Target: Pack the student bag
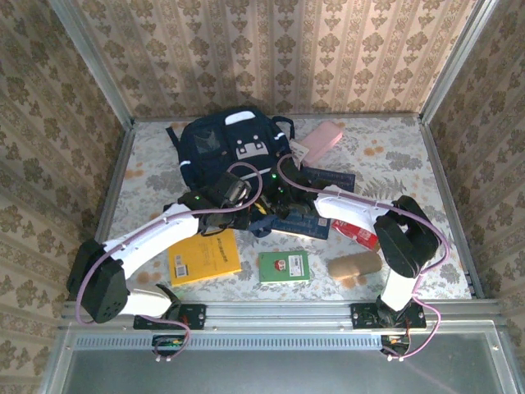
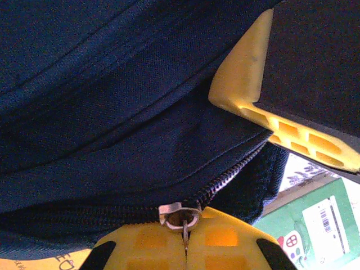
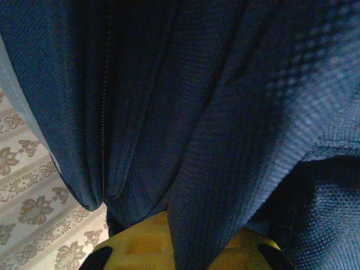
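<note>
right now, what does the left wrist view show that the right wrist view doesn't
Left wrist view: the left pincer shut on the zipper pull, the zipper teeth running up to the right, and the green book at the lower right corner. Right wrist view: the right pincer pinching a fold of fabric, with the patterned wallpaper at the lower left. Both: close-up navy fabric of the student bag.
</note>
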Robot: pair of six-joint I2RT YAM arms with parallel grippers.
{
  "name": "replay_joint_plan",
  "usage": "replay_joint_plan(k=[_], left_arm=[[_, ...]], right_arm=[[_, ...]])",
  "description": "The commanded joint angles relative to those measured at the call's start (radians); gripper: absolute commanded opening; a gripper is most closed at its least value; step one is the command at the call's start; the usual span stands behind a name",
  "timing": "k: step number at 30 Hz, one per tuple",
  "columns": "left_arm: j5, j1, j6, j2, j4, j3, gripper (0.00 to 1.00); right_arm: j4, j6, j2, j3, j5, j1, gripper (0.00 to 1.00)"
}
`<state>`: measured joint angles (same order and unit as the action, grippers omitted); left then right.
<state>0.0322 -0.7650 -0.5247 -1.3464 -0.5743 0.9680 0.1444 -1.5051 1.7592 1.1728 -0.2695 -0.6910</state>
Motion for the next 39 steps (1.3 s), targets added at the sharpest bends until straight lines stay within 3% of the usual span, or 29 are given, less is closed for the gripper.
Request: replay_joint_plan(k=[1, 11, 17, 28, 39], left_arm=[[-0.019, -0.006, 0.036, 0.033, 0.007, 0.012, 0.0], [-0.002, 0.036, 0.035, 0.061, -0.054, -0.004, 0.0], [0.103, 0.068, -0.018, 0.05, -0.061, 0.038, 0.0], [0.342, 0.157, -0.059, -0.031, -0.123, 0.156, 0.0], [0.44, 0.233, -0.069, -0.042, -0.128, 0.132, 0.0]], right_arm=[[-0.009, 0.029, -0.01, 0.007, 0.076, 0.038, 0.0], [0.057, 0.141, -0.029, 0.038, 0.087, 0.079, 0.0], [0.203, 0.335, 0.013, 0.174, 0.135, 0.04, 0.0], [0.269, 0.533, 0.059, 0.241, 0.15, 0.018, 0.0], [0.306, 0.723, 0.064, 0.276, 0.121, 0.01, 0.0]])
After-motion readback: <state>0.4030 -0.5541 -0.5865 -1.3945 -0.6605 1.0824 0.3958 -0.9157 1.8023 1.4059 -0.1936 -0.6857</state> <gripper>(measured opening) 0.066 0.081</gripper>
